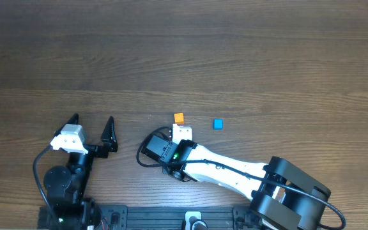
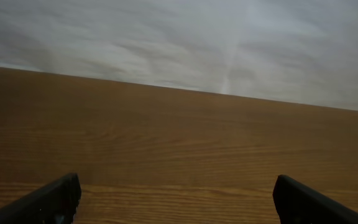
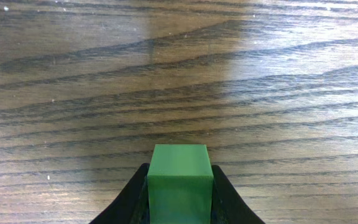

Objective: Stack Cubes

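My right gripper (image 3: 180,186) is shut on a green cube (image 3: 180,167), which still rests on the bare wooden table in the right wrist view. From above, the right arm (image 1: 222,169) stretches leftward across the table's middle. An orange cube (image 1: 179,118) lies just beyond its white wrist camera. A blue cube (image 1: 218,124) sits a little to the orange cube's right, apart from it. My left gripper (image 1: 93,121) stands open at the left with nothing between its fingers (image 2: 55,200).
The wooden table (image 1: 184,51) stretches wide and bare beyond the cubes. Both arm bases and a black rail (image 1: 171,217) run along the near edge.
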Action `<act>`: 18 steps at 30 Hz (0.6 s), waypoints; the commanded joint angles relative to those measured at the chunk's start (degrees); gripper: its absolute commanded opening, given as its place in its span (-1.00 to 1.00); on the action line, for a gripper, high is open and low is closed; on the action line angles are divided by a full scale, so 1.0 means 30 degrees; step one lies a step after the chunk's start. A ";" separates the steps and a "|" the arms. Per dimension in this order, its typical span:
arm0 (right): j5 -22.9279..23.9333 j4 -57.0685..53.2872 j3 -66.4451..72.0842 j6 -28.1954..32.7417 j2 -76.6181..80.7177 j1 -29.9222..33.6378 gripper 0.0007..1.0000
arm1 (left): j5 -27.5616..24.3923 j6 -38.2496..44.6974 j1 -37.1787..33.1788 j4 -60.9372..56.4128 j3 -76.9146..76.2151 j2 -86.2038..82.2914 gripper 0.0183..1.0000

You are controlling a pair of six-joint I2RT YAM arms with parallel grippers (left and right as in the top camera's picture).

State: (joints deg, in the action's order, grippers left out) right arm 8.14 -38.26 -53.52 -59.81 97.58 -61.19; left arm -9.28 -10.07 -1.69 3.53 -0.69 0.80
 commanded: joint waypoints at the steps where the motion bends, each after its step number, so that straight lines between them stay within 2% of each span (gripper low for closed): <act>1: 0.0401 -0.0357 -0.0765 -0.0044 0.0036 -0.0131 -0.68 | -0.0240 0.0270 -0.0117 -0.0036 0.0117 -0.0138 1.00; 5: 0.1596 -0.2718 -0.2506 0.0219 -0.0648 -0.0117 -0.71 | -0.0240 0.0270 -0.0117 -0.0029 0.0117 -0.0138 1.00; 6: 0.2208 -0.4073 -0.3789 0.0619 -0.0998 -0.0051 -0.74 | -0.0240 0.0270 -0.0117 -0.0036 0.0117 -0.0138 1.00; 11: 0.3118 -0.7359 -0.7985 0.2565 -0.1239 0.0947 -0.86 | -0.0240 0.0277 -0.0117 -0.0029 0.0117 -0.0138 1.00; 15: 0.3002 -0.8444 -1.0564 0.4758 -0.1056 0.2973 -0.92 | -0.0240 0.0277 -0.0117 -0.0029 0.0117 -0.0138 1.00; 18: 0.2412 -0.8539 -1.1089 0.5668 -0.0546 0.4131 -0.96 | -0.0240 0.0277 -0.0117 -0.0036 0.0117 -0.0138 1.00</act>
State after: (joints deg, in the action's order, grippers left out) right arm 15.42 -63.33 -84.62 -47.88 95.07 -51.86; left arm -9.28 -10.07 -1.69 3.53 -0.69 0.80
